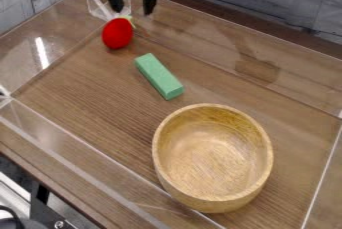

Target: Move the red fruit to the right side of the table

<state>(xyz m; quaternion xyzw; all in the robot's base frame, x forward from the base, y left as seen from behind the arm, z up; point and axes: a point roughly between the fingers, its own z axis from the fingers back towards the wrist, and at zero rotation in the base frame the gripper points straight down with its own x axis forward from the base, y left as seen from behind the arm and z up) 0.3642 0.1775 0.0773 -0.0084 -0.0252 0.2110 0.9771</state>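
Note:
The red fruit (118, 33), small and rounded, lies on the brown wood-grain table (94, 93) near its far left corner. My gripper (134, 5) hangs just above and behind the fruit, its two dark fingers spread open with nothing between them. It is not touching the fruit.
A green rectangular block (158, 76) lies just right of and in front of the fruit. A large wooden bowl (213, 156) stands at the front right. Low clear plastic walls (54, 13) run around the table's edges.

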